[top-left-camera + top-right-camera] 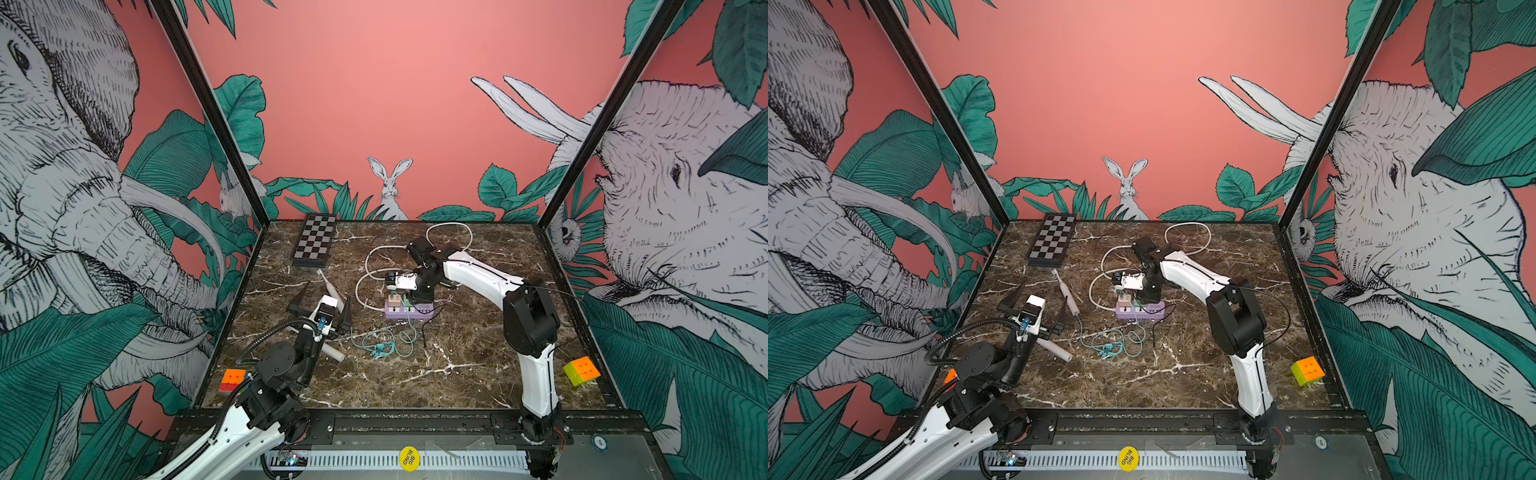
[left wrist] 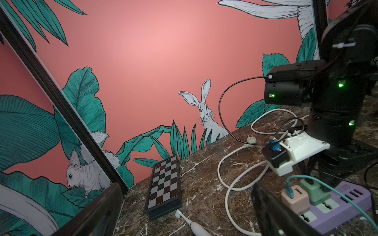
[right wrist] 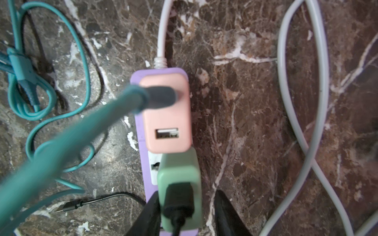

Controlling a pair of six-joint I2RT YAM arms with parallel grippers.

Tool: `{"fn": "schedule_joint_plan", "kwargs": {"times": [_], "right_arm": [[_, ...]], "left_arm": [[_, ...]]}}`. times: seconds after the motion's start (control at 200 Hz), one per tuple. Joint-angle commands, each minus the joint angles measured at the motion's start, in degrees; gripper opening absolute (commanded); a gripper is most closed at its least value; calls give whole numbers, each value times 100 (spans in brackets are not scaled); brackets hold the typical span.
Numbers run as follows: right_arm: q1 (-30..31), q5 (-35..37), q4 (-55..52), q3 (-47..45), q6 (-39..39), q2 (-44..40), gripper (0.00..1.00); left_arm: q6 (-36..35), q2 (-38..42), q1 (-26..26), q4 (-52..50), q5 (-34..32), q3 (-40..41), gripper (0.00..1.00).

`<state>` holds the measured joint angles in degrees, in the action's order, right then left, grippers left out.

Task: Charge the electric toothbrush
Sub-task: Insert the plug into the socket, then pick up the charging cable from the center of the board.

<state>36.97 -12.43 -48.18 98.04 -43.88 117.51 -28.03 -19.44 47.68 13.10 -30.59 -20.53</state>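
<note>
Beside wide-apart left gripper [image 1: 328,291], slim white toothbrush [image 1: 1067,296] flat; right gripper [image 3: 187,193] loosely apart.

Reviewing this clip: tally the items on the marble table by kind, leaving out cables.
Puzzle cubes: 2
USB chargers: 2
Power strip: 1
Chessboard: 1
Electric toothbrush: 1
White cylinder: 1
Total: 8

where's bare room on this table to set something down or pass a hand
Biggest bare patch: the brown marble table's front strip, between the tangled teal cable and the front edge, left arm to right arm. Also right of the right arm, behind the multicoloured puzzle cube. Crowded: mid-table, around the purple power strip, looped white cord and white electric toothbrush.
</note>
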Motion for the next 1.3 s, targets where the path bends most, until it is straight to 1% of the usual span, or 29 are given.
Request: {"fn": "schedule_joint_plan", "kwargs": {"times": [0.0, 0.06, 0.185, 0.195, 0.205, 0.22, 0.315, 0.33, 0.36, 0.38, 0.435, 0.445, 0.455, 0.465, 0.52, 0.61, 0.67, 0.71, 0.76, 0.795, 0.845, 0.895, 0.955, 1.03, 1.08, 1.095, 1.135, 1.21, 1.295], "right_arm": [[-65, 1, 81, 249, 243, -484, 50], [-81, -45, 177, 247, 314, -594, 56], [-153, -37, 317, 259, 460, -783, 59], [-159, -29, 331, 253, 470, -805, 60], [-167, 4, 359, 240, 493, -825, 65], [-172, 63, 406, 223, 532, -866, 68], [-241, 349, 818, 64, 730, -1161, 71], [-255, 427, 922, 32, 798, -1212, 75], [-288, 600, 1164, -62, 946, -1336, 77], [-300, 720, 1299, -108, 1043, -1424, 81], [-331, 982, 1556, -216, 1296, -1665, 83], [-331, 1054, 1623, -240, 1367, -1722, 86], [-329, 1132, 1686, -276, 1429, -1769, 95], [-326, 1210, 1759, -312, 1495, -1827, 98], [-339, 1498, 2029, -543, 1902, -2153, 99], [-348, 1716, 2408, -1069, 2686, -2806, 99], [-339, 1748, 2623, -1517, 3319, -3245, 99], [-341, 1611, 2657, -1820, 3796, -3555, 99], [-340, 1441, 2613, -2218, 4421, -3950, 99], [-338, 1388, 2534, -2562, 5041, -4171, 99], [-340, 1170, 2181, -2759, 5704, -4399, 99], [-330, 1125, 1794, -2965, 6414, -4557, 98], [-243, 812, 1747, -3531, 6925, -4770, 86], [97, 1052, 1753, -4298, 7618, -5087, 72], [414, 1116, 1825, -4698, 7975, -5227, 58], [525, 1180, 1829, -4795, 8095, -5256, 56], [818, 1289, 1939, -5044, 8393, -5278, 55], [1272, 1215, 2220, -5277, 8892, -5090, 54], [1683, 1194, 2521, -5272, 9140, -4644, 53]], "left_arm": [[61, 31, -40, -45, 55, -69, 99], [85, 11, -40, -64, 70, -80, 99], [228, -25, -40, -235, 116, -158, 99], [257, -38, -40, -255, 121, -161, 99], [283, -41, -40, -266, 118, -163, 99], [340, -49, -40, -293, 90, -171, 99], [763, -89, -40, -426, -119, -266, 99], [841, -99, -40, -468, -156, -294, 99], [1034, -124, -40, -557, -278, -354, 99], [1194, -143, -40, -602, -394, -398, 99], [1606, -214, -40, -738, -745, -506, 99], [1678, -232, -40, -763, -819, -531, 99], [1744, -263, -40, -793, -872, -559, 99], [1811, -286, -40, -825, -925, -577, 99], [2138, -395, -47, -1109, -1062, -757, 99], [2594, -706, -48, -1751, -931, -1187, 99], [2927, -1032, -53, -2244, -1073, -1553, 99], [3142, -1201, -53, -2602, -1141, -1827, 99], [3315, -1389, -57, -2910, -1108, -2152, 99], [3414, -1450, -57, -3072, -1077, -2280, 99], [3687, -1470, -66, -3245, -1036, -2373, 99], [3828, -1459, -66, -3338, -913, -2426, 99], [4076, -1407, -66, -3499, -869, -2437, 99], [4272, -1319, -66, -3620, -909, -2373, 99], [4421, -1266, -66, -3687, -938, -2305, 99], [4454, -1250, -66, -3691, -935, -2283, 99], [4520, -1222, -66, -3692, -914, -2218, 99], [4632, -1221, -66, -3679, -935, -2094, 99], [4683, -1274, -66, -3623, -948, -1995, 99]]}}
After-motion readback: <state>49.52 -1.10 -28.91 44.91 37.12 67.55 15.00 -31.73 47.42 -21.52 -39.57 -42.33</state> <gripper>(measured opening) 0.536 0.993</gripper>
